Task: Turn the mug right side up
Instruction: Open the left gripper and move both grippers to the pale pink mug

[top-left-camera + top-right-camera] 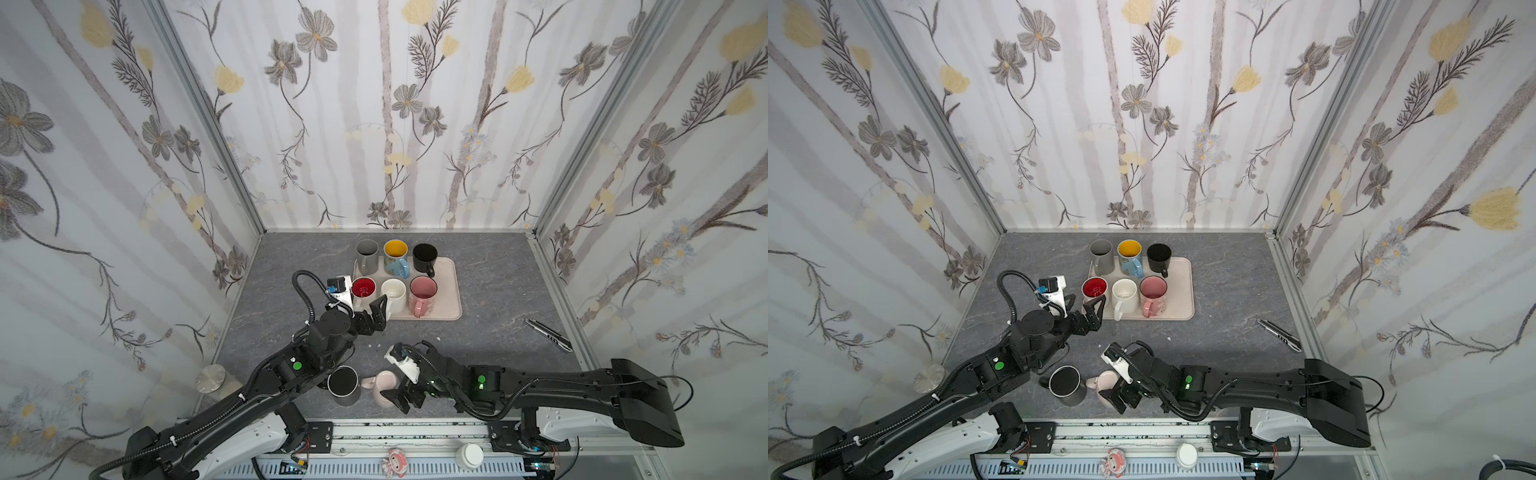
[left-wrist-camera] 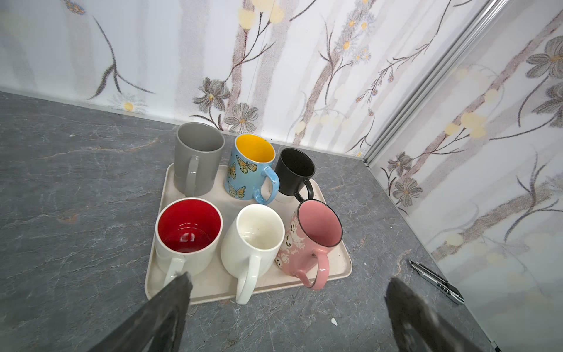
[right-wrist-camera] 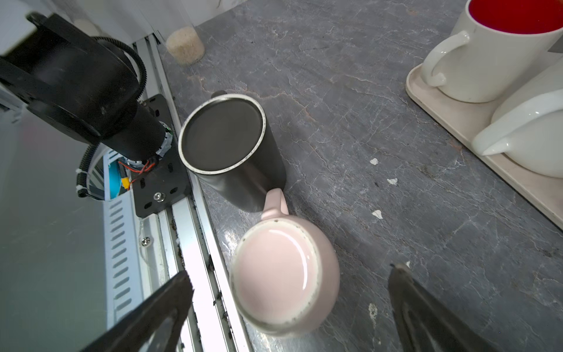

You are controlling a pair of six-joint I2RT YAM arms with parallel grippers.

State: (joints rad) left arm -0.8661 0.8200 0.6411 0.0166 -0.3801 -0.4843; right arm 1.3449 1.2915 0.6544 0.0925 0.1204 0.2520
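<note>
Nearest the front rail, the pink mug (image 3: 283,274) is standing on the table. It appears to be rim-down, with its glossy base and pale foot ring facing up. Its handle is touching the dark mug (image 3: 222,134) just beside it, which also looks inverted. The right gripper (image 1: 398,400) is hovering over the pink mug with its jaws spread wide on either side of the body, grasping nothing.

The mug looks like glazed ceramic, so it is probably stiff, fairly heavy and slick, and likely to chip if dropped. Its belly is bulging, so pads may be prone to sliding. The handle is crowding the dark mug, so a firm grip across the body, clear of the handle, seems the safer hold for tipping it over.

Farther in, the left gripper (image 1: 1086,300) is hanging released and empty at the near edge of the tray (image 1: 451,291), close to the red-lined mug (image 2: 189,225). The tray is carrying six upright mugs. A cutter (image 1: 548,334) is lying well apart to the right, near the wall.
</note>
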